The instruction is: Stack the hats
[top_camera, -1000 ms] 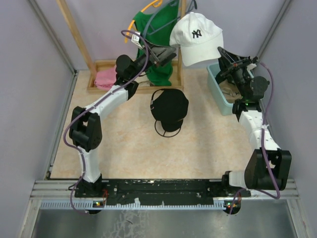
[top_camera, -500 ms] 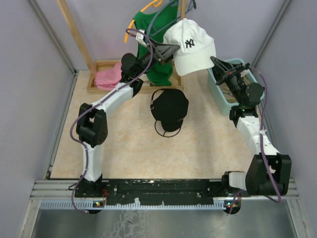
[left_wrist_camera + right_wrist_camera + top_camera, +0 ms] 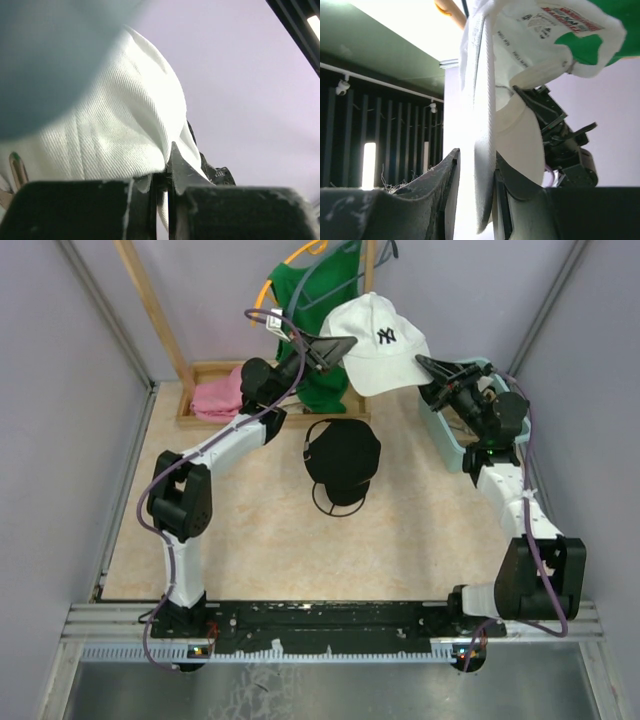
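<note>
Surface: we see a beige tabletop [image 3: 250,530] between pale lilac walls, with both arm bases at its near edge.
White cap: we find the white cap [image 3: 385,355] held up in the air between the two arms, well above the table, its dark embroidered logo facing the overhead camera. It hangs over the far middle of the table.
Left gripper: our left gripper [image 3: 348,342] meets the cap's left edge. In the left wrist view its fingers [image 3: 150,200] are pinched tight on a fold of white twill.
Right gripper: our right gripper [image 3: 422,363] reaches the cap's right edge. In the right wrist view the cap's rim sits loosely between the two fingers [image 3: 445,190], with the inner labels showing above.
Black cap: we see a black cap [image 3: 343,452] lying on the middle of the table, brim toward the bases. From above we cannot tell whether it is one cap or more.
Backdrop: a green shirt [image 3: 322,390] on an orange hanger [image 3: 290,255] hangs from a wooden frame [image 3: 150,310] at the far edge, with a pink cloth [image 3: 215,397] on the frame's base.
Right side: a teal bin [image 3: 440,430] stands under the right arm.
</note>
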Robot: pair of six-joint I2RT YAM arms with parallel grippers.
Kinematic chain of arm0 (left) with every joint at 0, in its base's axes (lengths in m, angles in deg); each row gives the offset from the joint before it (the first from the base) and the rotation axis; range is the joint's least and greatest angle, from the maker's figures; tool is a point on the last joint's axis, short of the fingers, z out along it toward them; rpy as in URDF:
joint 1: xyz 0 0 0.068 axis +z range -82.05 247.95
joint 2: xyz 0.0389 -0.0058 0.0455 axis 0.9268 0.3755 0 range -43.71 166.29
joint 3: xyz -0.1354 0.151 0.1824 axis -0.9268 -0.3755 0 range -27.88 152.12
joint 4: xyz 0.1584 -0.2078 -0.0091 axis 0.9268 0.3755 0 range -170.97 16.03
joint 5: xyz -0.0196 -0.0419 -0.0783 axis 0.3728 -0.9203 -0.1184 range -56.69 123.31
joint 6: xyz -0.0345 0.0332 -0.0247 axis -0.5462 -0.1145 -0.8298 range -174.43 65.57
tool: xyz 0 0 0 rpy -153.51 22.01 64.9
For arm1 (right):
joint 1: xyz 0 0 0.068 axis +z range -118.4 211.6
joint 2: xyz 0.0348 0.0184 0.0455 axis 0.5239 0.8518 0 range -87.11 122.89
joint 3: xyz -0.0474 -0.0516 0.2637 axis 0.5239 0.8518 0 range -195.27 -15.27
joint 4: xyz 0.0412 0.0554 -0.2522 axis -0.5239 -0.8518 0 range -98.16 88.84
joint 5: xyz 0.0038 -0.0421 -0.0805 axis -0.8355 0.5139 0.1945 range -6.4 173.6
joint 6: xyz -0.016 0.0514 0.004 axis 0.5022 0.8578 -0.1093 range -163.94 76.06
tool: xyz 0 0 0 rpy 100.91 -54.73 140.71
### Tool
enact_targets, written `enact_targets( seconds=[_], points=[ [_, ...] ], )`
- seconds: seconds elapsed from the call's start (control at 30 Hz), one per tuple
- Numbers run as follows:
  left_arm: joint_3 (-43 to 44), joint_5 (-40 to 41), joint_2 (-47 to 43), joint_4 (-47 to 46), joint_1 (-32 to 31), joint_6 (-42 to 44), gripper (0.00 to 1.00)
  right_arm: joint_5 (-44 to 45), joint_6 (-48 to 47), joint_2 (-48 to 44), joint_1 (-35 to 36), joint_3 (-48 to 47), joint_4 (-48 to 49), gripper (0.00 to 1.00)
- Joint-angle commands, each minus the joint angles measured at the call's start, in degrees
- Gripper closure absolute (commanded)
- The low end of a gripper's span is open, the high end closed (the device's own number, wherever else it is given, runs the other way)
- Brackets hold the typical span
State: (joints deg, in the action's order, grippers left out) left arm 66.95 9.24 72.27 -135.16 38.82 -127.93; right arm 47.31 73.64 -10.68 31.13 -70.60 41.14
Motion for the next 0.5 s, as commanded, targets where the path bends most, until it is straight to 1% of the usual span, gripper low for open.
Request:
enact_targets(
  seconds=[0.0, 0.07, 0.13, 0.23, 0.47],
  points=[
    [-0.54, 1.97, -3.88, -1.92, -0.45, 6.36, 1.0, -2.41, -3.91, -2.23, 0.51, -4.39, -1.59, 0.71],
    [-0.68, 2.72, -4.08, -1.27, -0.49, 7.01, 1.0, -2.58, -4.19, -2.37, 0.6, -4.48, -1.98, 0.7],
    [-0.88, 3.45, -4.45, -0.36, -0.51, 8.65, 1.0, -2.72, -5.51, -2.86, 1.02, -5.06, -4.59, 0.68],
    [-0.55, 4.39, -4.66, 0.99, -0.56, 10.79, 1.0, -2.62, -7.19, -3.63, 1.63, -5.78, -7.06, 0.68],
    [2.25, 5.39, -3.09, 2.87, -0.53, 14.37, 1.0, -2.16, -7.16, -5.06, 3.01, -5.41, -8.27, 0.65]
  ],
)
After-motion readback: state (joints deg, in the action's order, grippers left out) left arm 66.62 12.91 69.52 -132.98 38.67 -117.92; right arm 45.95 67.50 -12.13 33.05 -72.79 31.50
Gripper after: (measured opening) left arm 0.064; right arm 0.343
